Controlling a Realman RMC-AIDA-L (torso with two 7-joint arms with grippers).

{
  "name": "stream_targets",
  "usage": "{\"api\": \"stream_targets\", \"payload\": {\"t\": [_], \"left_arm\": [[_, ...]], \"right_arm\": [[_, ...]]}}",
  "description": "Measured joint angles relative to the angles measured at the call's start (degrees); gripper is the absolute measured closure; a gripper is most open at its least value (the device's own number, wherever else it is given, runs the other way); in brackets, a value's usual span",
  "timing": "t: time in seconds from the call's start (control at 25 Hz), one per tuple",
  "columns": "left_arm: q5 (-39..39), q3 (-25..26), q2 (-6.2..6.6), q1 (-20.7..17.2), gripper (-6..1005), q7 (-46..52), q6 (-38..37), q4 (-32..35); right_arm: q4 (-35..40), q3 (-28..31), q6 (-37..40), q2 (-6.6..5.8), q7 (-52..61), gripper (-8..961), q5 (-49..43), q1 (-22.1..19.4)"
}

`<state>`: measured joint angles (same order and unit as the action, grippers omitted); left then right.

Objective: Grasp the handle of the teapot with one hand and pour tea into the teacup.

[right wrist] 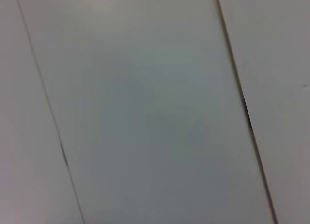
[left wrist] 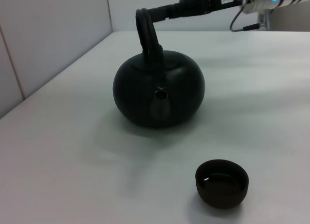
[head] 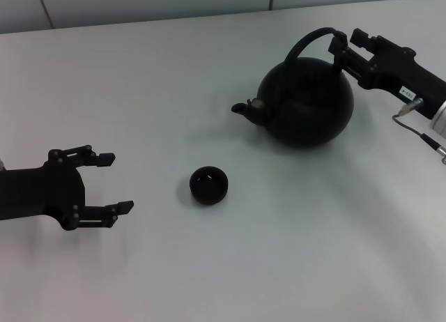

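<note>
The black teapot (head: 306, 102) stands at the back right of the white table (head: 209, 266), its spout (head: 244, 109) pointing left. My right gripper (head: 341, 44) is part open at the right end of the arched handle (head: 306, 40). In the left wrist view the teapot (left wrist: 160, 90) faces the camera and the right gripper (left wrist: 147, 13) is at the handle (left wrist: 147, 37) near its top. The small black teacup (head: 209, 185) sits in front of and left of the spout; it also shows in the left wrist view (left wrist: 222, 183), dark inside. No tea is seen. My left gripper (head: 111, 182) is open and empty, left of the cup.
A grey panelled wall (head: 139, 5) runs along the table's far edge. A cable (head: 418, 130) hangs by the right arm. The right wrist view shows only wall panels (right wrist: 145, 112).
</note>
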<state>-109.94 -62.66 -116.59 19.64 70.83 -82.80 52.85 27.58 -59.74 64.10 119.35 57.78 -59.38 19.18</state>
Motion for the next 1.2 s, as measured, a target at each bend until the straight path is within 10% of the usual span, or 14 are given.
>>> {"api": "stream_targets", "payload": {"t": [0.52,1.2], "left_arm": [[1.5,8.7,-1.43,0.0,140,-3.1,-12.7,0.6],[8.5,11.8,-1.53,-2.1,140,-8.5,-24.3,-9.1]], "right_arm": [[0.8,1.4,17.1,-0.22,-3.7,438,-0.5,-5.8],[2.9,1.7,33.1,-0.50,-6.0,438,-22.9,-7.9]]}}
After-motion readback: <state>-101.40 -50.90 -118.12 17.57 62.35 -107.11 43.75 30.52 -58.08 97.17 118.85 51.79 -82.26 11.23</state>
